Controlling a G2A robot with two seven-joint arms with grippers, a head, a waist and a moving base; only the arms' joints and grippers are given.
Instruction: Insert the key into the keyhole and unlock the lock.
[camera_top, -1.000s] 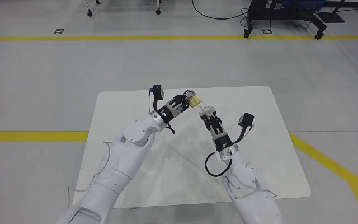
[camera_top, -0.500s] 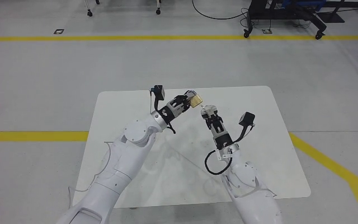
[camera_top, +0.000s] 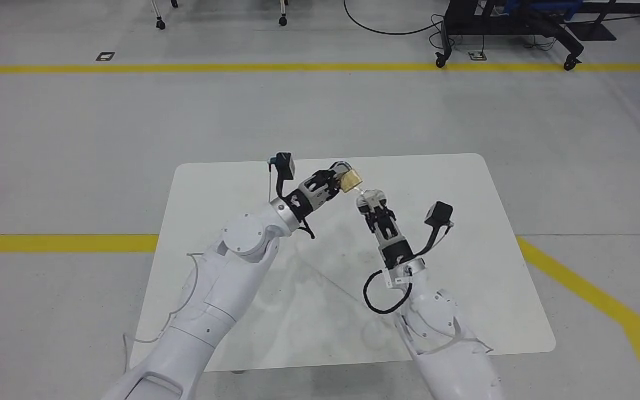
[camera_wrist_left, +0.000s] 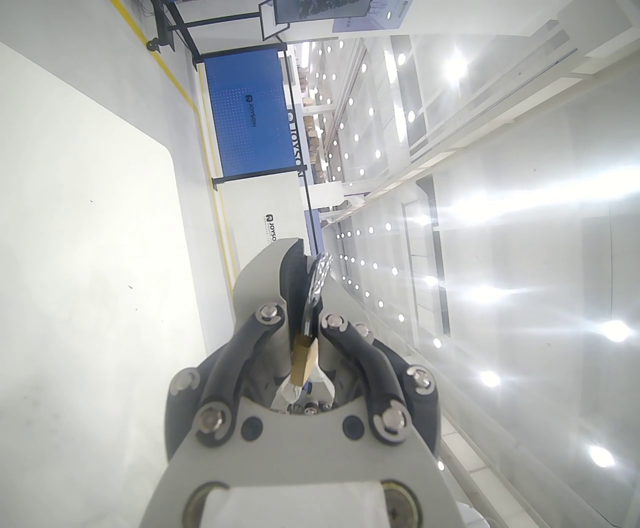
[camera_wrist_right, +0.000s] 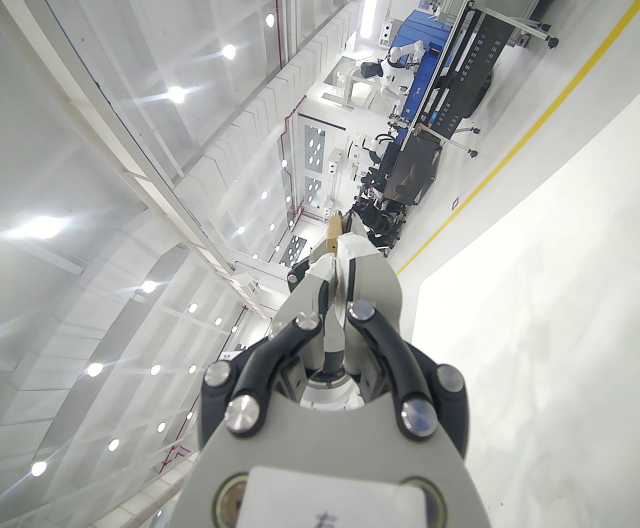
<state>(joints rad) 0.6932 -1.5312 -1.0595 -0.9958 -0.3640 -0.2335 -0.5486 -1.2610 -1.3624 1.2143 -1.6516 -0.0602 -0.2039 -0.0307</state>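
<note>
Above table (camera_top: 470, 290) middle, toward 12 o'clock | left gripper (camera_top: 338, 178) clamped on brass lock (camera_top: 349, 180), held aloft | right gripper (camera_top: 371, 202) at lock's 4 o'clock, pinched tight on thin key (camera_wrist_right: 340, 292) | tip entry: cannot tell | advice: align blade with keyhole, push straight, twist gently, brace lock.

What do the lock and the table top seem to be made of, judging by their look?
Lock, held in the left gripper: probably brass or brass-plated metal; its body is yellow-gold with a slight shine.
Table top: a smooth white board with a matte finish, perhaps laminate or paint; the look leaves this open, and it gives only soft reflections.
</note>
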